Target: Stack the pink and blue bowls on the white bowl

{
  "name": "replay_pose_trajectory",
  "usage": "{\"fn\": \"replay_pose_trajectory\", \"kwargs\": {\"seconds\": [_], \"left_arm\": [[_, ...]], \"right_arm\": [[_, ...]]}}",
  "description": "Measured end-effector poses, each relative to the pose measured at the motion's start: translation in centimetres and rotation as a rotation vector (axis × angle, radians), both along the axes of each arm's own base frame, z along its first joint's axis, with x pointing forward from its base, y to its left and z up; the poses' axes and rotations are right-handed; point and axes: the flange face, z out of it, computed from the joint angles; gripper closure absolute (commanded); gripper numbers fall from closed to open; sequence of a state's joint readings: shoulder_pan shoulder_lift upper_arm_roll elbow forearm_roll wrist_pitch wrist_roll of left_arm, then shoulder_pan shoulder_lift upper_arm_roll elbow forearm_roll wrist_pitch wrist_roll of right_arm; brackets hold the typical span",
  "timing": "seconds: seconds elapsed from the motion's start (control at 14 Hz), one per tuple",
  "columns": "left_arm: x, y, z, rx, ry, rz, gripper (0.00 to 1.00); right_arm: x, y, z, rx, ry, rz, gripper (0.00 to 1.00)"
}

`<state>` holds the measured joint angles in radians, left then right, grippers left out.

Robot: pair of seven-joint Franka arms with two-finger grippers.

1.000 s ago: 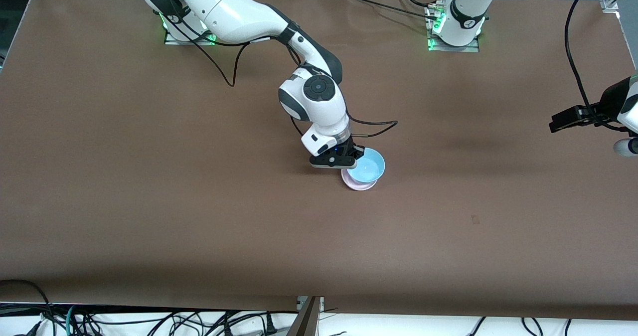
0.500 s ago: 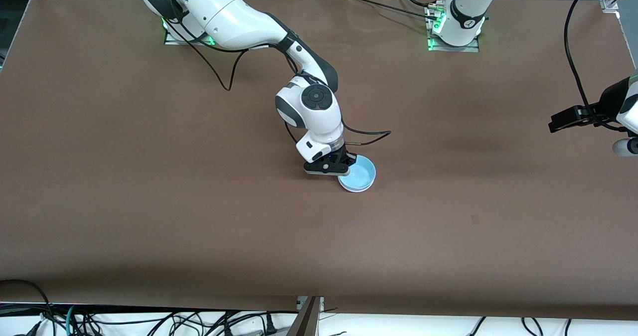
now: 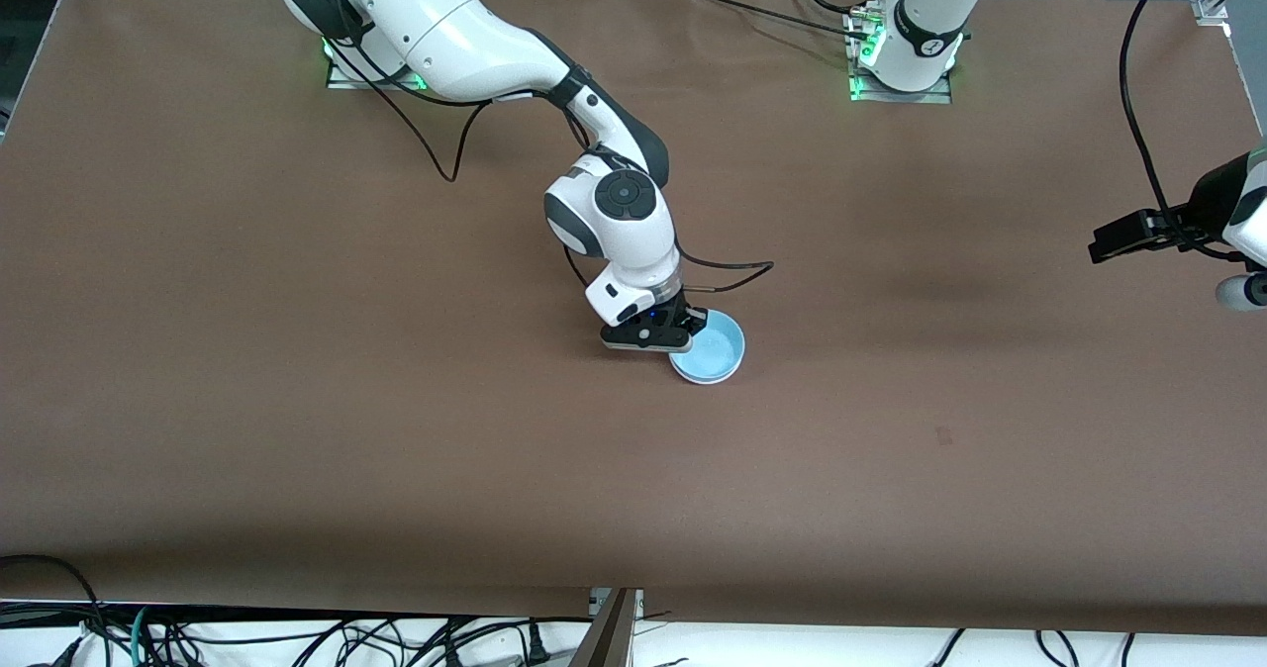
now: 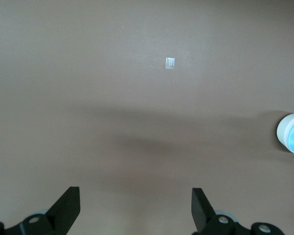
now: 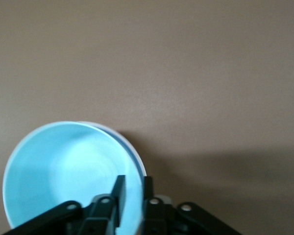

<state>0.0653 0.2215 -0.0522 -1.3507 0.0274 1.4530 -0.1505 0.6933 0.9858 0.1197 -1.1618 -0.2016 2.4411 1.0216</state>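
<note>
The blue bowl [image 3: 709, 358] sits mouth-up near the middle of the table [image 3: 297, 400], round, so with no long axis to speak of, its opening facing straight up. It rests nested on a pale bowl [image 5: 132, 147] beneath it, of which only a thin crescent of rim shows at the blue bowl's edge in the right wrist view; its colour there reads whitish and cannot be told apart further. From the bowl's centre, the right gripper [image 3: 690, 328] is at about ten o'clock in the front view, down at the rim. Its two fingers [image 5: 118, 193] are opening and letting go of the blue bowl's wall, one finger inside the bowl and the other outside, so the rim runs between them. The right arm reaches down to it from its base at about eleven o'clock. Well apart, toward three o'clock at the left arm's end of the table, the left gripper [image 4: 135, 208] hangs in the air over bare table, its fingers spread wide and holding nothing; that arm waits.
</note>
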Motion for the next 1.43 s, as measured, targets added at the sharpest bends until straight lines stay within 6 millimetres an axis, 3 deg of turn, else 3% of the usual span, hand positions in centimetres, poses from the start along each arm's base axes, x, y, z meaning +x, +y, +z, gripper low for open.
{"fn": "replay_pose_trajectory", "kwargs": {"seconds": [0.21,0.36,0.5,0.64,0.86,0.93,1.0,1.21,1.43], "left_arm": [[0.0,0.0,0.0,0.0,0.0,0.0,0.0],[0.0,0.0,0.0,0.0,0.0,0.0,0.0],[0.0,0.0,0.0,0.0,0.0,0.0,0.0],[0.0,-0.1,0.0,0.0,0.0,-0.001,0.0],[0.0,-0.1,0.0,0.0,0.0,-0.001,0.0],[0.0,-0.1,0.0,0.0,0.0,-0.001,0.0],[0.0,-0.1,0.0,0.0,0.0,-0.001,0.0],[0.0,-0.1,0.0,-0.001,0.0,-0.001,0.0],[0.0,-0.1,0.0,-0.005,0.0,-0.002,0.0]], "right_arm": [[0.8,-0.8,-0.1,-0.004,-0.005,-0.014,0.38],[2.3,-1.9,1.0,-0.009,-0.003,-0.04,0.38],[4.4,-3.6,3.4,-0.041,0.033,-0.065,0.38],[6.4,-6.1,7.4,-0.06,0.1,-0.037,0.38],[9.0,-13.1,15.6,-0.112,0.188,0.071,0.36],[9.5,-16.0,18.4,-0.136,0.214,0.113,0.04],[9.8,-19.0,21.3,-0.16,0.237,0.15,0.0],[9.3,-27.9,29.5,-0.203,0.294,0.189,0.0],[8.5,-36.0,35.5,-0.206,0.316,0.145,0.0]]}}
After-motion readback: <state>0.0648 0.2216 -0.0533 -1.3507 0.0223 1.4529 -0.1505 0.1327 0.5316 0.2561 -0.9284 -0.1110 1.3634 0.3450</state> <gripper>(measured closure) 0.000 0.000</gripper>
